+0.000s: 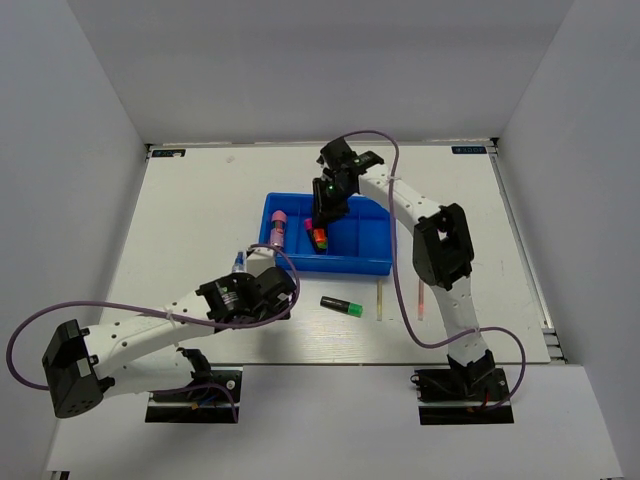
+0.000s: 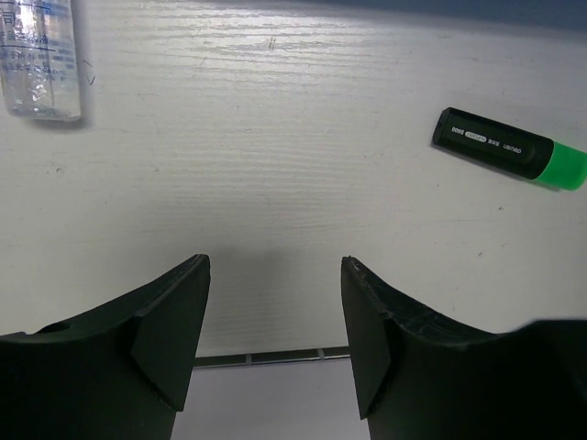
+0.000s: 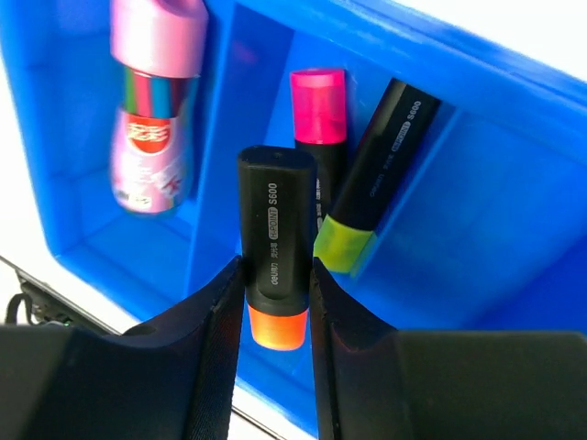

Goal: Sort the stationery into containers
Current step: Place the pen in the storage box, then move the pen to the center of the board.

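The blue tray (image 1: 368, 262) lies mid-table. Above its second compartment from the left, my right gripper (image 1: 322, 222) (image 3: 275, 268) is opening around an orange-ended black highlighter (image 3: 272, 240). A pink-ended highlighter (image 3: 319, 110) and a yellow-ended one (image 3: 378, 170) lie in that compartment beneath it. The leftmost compartment holds a pink tube (image 3: 154, 119) (image 1: 278, 228). A green-ended highlighter (image 1: 341, 305) (image 2: 509, 149) lies on the table in front of the tray. My left gripper (image 1: 278, 297) (image 2: 275, 264) hovers open to its left with nothing between the fingers.
A pale thin stick (image 1: 379, 300) and a reddish one (image 1: 420, 299) lie on the table right of the green-ended highlighter. A small clear bottle (image 1: 240, 262) (image 2: 38, 60) lies by the tray's left front corner. Purple cables (image 1: 120, 308) trail from both arms.
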Robot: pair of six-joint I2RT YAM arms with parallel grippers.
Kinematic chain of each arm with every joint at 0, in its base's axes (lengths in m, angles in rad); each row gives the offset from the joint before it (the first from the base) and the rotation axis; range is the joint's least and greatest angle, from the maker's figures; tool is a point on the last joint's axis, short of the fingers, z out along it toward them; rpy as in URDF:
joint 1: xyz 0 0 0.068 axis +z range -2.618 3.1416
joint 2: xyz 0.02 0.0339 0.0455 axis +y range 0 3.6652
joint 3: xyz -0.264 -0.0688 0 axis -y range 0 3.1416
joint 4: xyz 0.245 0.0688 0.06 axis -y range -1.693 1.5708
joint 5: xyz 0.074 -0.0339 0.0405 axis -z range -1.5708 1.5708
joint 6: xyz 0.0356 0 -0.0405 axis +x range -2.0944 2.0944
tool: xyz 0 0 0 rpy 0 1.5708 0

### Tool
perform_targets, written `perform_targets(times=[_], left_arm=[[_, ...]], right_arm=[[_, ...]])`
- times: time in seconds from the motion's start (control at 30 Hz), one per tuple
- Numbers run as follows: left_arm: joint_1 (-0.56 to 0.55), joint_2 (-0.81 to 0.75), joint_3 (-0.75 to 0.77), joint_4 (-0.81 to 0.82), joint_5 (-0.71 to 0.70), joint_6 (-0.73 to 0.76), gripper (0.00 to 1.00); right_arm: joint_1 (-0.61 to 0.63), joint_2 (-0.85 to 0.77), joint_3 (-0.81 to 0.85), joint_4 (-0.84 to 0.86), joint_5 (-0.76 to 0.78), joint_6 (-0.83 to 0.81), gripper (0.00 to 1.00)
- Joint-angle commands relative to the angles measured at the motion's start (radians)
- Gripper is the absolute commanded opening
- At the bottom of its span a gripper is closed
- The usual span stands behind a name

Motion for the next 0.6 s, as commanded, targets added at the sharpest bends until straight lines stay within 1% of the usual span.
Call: perform_targets(times=[0.0, 0.03, 0.07, 0.13, 0.17, 0.27, 0.33, 0.37, 0.4, 0.43, 0.47, 0.5, 0.53, 0.57], left_arm=[[-0.009, -0.029, -0.015, 0.017, -0.021, -0.02, 0.69], [-0.01, -0.031, -0.015, 0.02, -0.022, -0.021, 0.69], [-0.013, -0.037, -0.018, 0.026, -0.024, -0.023, 0.69], [-0.013, -0.04, -0.018, 0.031, -0.024, -0.027, 0.69], [-0.012, -0.042, -0.018, 0.034, -0.024, -0.027, 0.69], [-0.019, -0.025, -0.008, 0.043, -0.024, -0.026, 0.69], [-0.026, -0.01, 0.009, 0.047, -0.025, -0.027, 0.63], [-0.029, 0.003, 0.023, 0.049, -0.028, -0.03, 0.58], [-0.033, 0.009, 0.038, 0.064, -0.028, -0.029, 0.42], [-0.033, 0.033, 0.044, 0.081, -0.028, -0.046, 0.33], [-0.038, 0.046, 0.067, 0.089, -0.03, -0.055, 0.24], [-0.039, 0.061, 0.075, 0.107, -0.031, -0.082, 0.1], [-0.041, 0.11, 0.083, 0.113, -0.045, -0.133, 0.06], [-0.05, 0.133, 0.112, 0.112, -0.054, -0.162, 0.02]], right_arm=[[0.013, 0.02, 0.027, 0.012, -0.002, 0.011, 0.26], [0.013, 0.017, 0.027, 0.012, -0.005, 0.006, 0.42], [0.016, 0.017, 0.026, 0.009, -0.011, 0.003, 0.46], [0.016, 0.008, 0.023, 0.012, -0.028, 0.0, 0.5], [0.012, -0.002, 0.014, 0.011, -0.032, -0.006, 0.53], [0.013, -0.044, 0.001, 0.017, -0.045, -0.021, 0.53], [0.013, -0.067, -0.017, 0.006, -0.074, -0.04, 0.53], [0.013, -0.111, -0.025, -0.006, -0.086, -0.065, 0.37], [0.007, -0.133, -0.035, -0.014, -0.094, -0.111, 0.25], [0.007, -0.185, -0.057, -0.027, -0.08, -0.144, 0.09], [0.009, -0.249, -0.081, -0.034, -0.066, -0.261, 0.0], [0.007, -0.281, -0.138, -0.031, 0.007, -0.302, 0.0], [0.006, -0.37, -0.229, -0.026, 0.03, -0.34, 0.0], [0.001, -0.463, -0.286, 0.039, 0.052, -0.434, 0.0]])
